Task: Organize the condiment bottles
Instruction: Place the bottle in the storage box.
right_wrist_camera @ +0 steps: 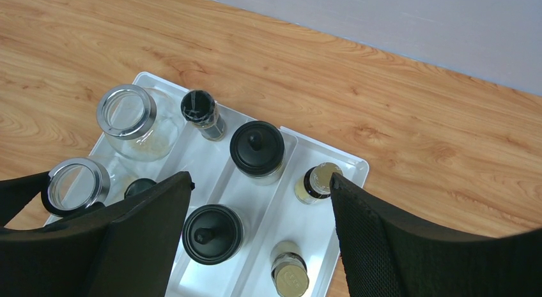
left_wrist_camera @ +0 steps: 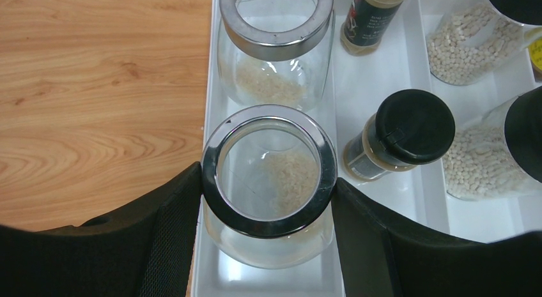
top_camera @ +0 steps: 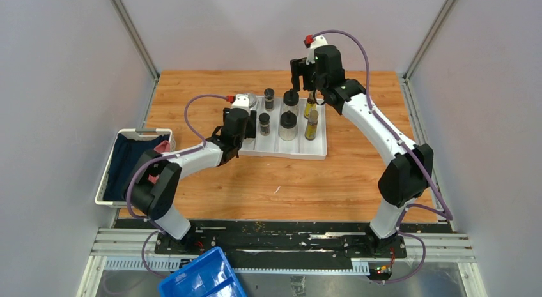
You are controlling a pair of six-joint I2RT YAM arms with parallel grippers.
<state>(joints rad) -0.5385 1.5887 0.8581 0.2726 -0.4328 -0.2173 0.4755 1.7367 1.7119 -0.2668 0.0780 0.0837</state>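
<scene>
The left gripper [left_wrist_camera: 268, 185] pinches the near glass jar [left_wrist_camera: 268, 230] in the tray [left_wrist_camera: 378, 80]; release gently, then lift straight up. The right gripper [right_wrist_camera: 261, 179] hangs spread.

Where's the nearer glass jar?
Left wrist view: the nearer glass jar stands in the leftmost compartment of the tray, gripped by the left gripper, beside the other jar.

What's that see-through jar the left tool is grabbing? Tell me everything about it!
The jar is clear glass with a shiny metal ring round its top. A small heap of pale grains lies at its bottom. It stands upright in the white tray's leftmost slot, beside a matching jar in that slot. The left tool has its black fingers against the ring on both sides.
</scene>
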